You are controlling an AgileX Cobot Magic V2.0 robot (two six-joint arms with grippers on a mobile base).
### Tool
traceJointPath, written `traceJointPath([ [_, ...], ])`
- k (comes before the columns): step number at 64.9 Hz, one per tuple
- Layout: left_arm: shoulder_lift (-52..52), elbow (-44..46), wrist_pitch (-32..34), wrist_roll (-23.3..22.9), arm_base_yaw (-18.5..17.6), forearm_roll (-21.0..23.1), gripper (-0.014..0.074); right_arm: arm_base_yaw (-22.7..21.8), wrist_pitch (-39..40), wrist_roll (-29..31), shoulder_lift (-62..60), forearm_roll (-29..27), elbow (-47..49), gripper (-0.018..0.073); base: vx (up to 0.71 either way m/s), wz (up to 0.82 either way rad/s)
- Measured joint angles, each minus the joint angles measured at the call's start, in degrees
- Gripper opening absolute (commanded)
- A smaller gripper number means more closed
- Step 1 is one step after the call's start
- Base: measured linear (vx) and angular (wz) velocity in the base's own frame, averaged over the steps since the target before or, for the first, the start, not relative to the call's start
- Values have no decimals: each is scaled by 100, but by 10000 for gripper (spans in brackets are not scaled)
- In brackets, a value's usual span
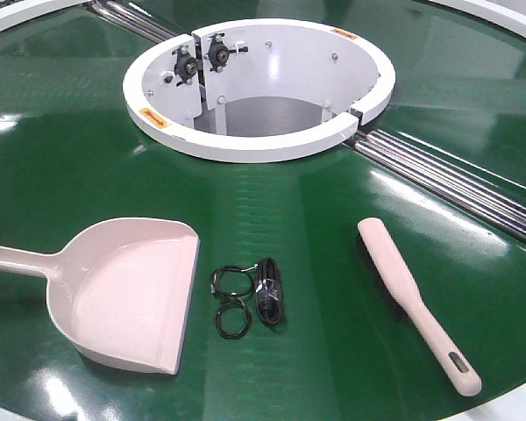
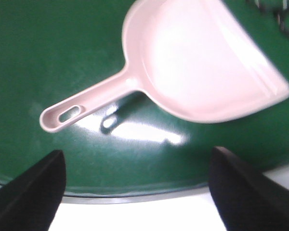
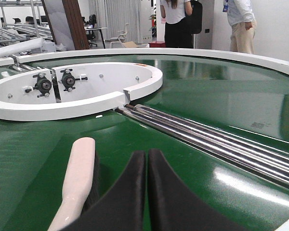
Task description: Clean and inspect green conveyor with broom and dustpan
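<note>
It looks like time to pick up the two tools. The left gripper (image 2: 137, 152) hangs with its jaws wide apart and nothing in them, just short of the dustpan (image 2: 202, 57). It should come down over the thin handle and squeeze it across the narrow way, so the wide scoop does not tip. The right gripper (image 3: 147, 154) has its jaws pressed together, holding nothing, right beside the broom (image 3: 79, 173) — they must open first. On the green conveyor (image 1: 88, 132), the dustpan lies in front of the white ring (image 1: 272, 145), off to its left, and the long slim broom lies in front, off to its right. Both are smooth pale pink plastic. The belt is shiny and likely slippery. Little black cords (image 1: 250, 294) lie straight in front of the ring.
</note>
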State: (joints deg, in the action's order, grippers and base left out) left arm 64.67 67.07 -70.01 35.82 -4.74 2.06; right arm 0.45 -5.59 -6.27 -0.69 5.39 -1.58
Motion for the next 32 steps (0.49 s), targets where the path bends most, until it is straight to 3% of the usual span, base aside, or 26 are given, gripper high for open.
traceJointPath([
  [11, 977, 327, -65, 1699, 0, 5, 575, 0, 0, 0, 0, 0, 0, -8, 0, 0],
  [19, 1394, 332, 142, 2614, 0, -206, 575, 0, 0, 0, 0, 0, 0, -8, 0, 0],
  [32, 1828, 444, 296, 3257, 0, -801, 575, 0, 0, 0, 0, 0, 0, -8, 0, 0],
])
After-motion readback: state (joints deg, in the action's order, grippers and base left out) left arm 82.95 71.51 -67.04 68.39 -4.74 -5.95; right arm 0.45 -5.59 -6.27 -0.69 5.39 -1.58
